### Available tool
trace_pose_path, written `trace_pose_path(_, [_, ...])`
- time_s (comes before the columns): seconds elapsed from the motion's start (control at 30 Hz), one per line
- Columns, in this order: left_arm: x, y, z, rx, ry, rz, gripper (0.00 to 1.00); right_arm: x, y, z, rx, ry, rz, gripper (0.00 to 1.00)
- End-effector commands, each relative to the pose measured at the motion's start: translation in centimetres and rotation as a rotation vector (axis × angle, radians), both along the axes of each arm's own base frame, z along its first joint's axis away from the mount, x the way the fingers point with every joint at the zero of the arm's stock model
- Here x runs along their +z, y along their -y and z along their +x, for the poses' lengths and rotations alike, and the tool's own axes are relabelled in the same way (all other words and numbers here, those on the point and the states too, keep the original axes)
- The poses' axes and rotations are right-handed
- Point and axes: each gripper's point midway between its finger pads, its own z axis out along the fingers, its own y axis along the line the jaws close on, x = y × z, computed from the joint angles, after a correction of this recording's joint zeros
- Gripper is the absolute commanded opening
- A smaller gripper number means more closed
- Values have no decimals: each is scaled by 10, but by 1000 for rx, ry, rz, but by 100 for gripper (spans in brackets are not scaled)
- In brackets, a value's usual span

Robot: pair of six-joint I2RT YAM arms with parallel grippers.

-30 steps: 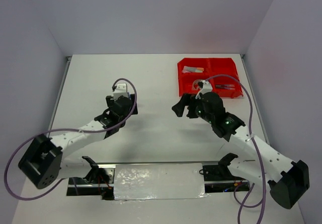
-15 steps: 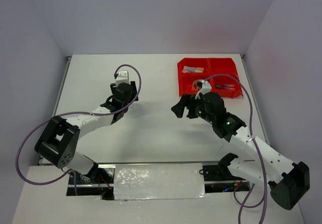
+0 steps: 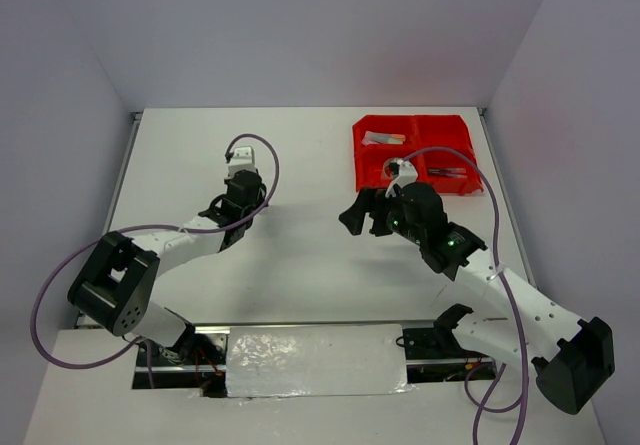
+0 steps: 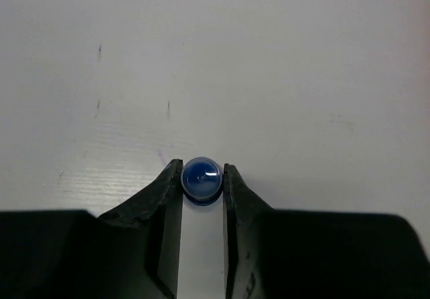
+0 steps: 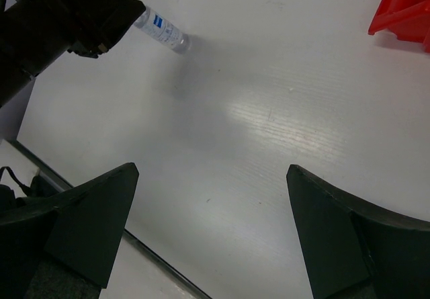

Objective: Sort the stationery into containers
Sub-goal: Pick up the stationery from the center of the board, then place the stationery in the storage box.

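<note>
My left gripper (image 4: 201, 173) is shut on the blue cap of a small clear bottle (image 4: 201, 180), with both fingertips touching the cap. In the right wrist view the bottle (image 5: 163, 33) sticks out of the left gripper's black fingers (image 5: 101, 23), tilted low over the white table. In the top view the left gripper (image 3: 240, 197) covers the bottle. The red containers (image 3: 360, 160) stand at the far right, holding a pale item (image 3: 383, 138) and dark pens (image 3: 447, 172). My right gripper (image 5: 211, 171) hangs open and empty over bare table, its body (image 3: 362, 215) in front of the containers.
A corner of the red containers (image 5: 406, 10) shows at the right wrist view's top right. The table's near edge and a foil-covered strip (image 3: 315, 360) lie between the arm bases. Purple cables loop from both arms.
My left gripper has moved a little farther up the table and its jaws have closed onto the bottle's blue cap. The right arm has barely moved.
</note>
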Motion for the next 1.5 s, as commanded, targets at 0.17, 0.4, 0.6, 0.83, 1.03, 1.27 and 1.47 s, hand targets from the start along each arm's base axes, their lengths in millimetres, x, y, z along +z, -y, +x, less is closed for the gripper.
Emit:
trace_pose_path(0.17, [26,3,5,17,50,-55,0,35,-3,2,16,105,49,100])
trace_pose_path(0.4, [60,20,-14,-116,39,-122,0,33,-30,-13,267,243,40,100])
trace_pose_path(0.6, [105,76,-68,-460,-25,-360,0,43,-69,-53,559,434,-5,100])
trace_pose_path(0.83, [161,111,-146,-831,-16,-595,0,58,-86,-39,510,410,-34,89])
trace_pose_path(1.03, [179,115,-187,-973,-1,-691,0,72,-105,-49,551,435,-22,84])
trace_pose_path(1.27, [168,114,-194,-972,-30,-691,0,80,-129,-79,707,427,63,75])
trace_pose_path(1.47, [181,113,-194,-981,6,-697,0,61,-140,-84,742,371,30,66])
